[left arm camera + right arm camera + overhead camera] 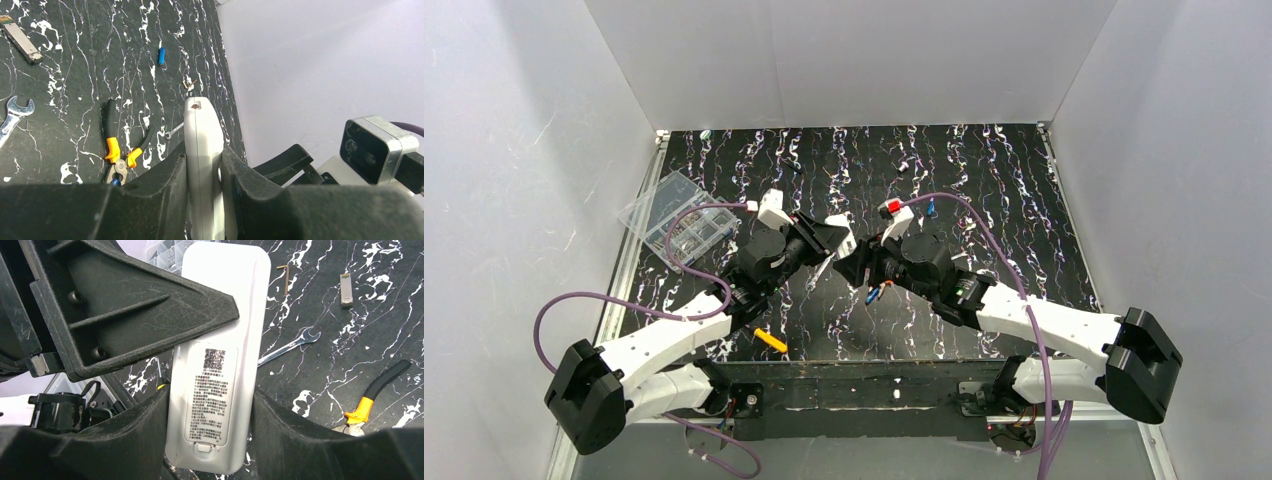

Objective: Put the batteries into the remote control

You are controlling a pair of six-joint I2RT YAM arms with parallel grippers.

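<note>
Both arms meet at mid-table, and the remote (225, 300) is up between them, clear of the surface. The left gripper (204, 152) pinches it across front and back; the left wrist view shows it edge-on, squeezed tight. The right gripper (210, 399) comes in from the other end, a finger against each long edge, so it looks pressed onto the remote too. How firmly, I can't say.

The right wrist view shows the back, and the labelled cover (210, 390) is on, its latch tab at 6 o'clock. So my call: this is the opening step, and no loading has begun.

One battery (161, 56) lies on the table, well apart, at about 1 o'clock from the grippers in the top view. A second lies by the pliers' jaws.

The next move calls for one arm to steady the remote while the other works that cover off. A finger then has to let go and fetch a battery, which is slim, likely to roll and easy to fumble.
</note>
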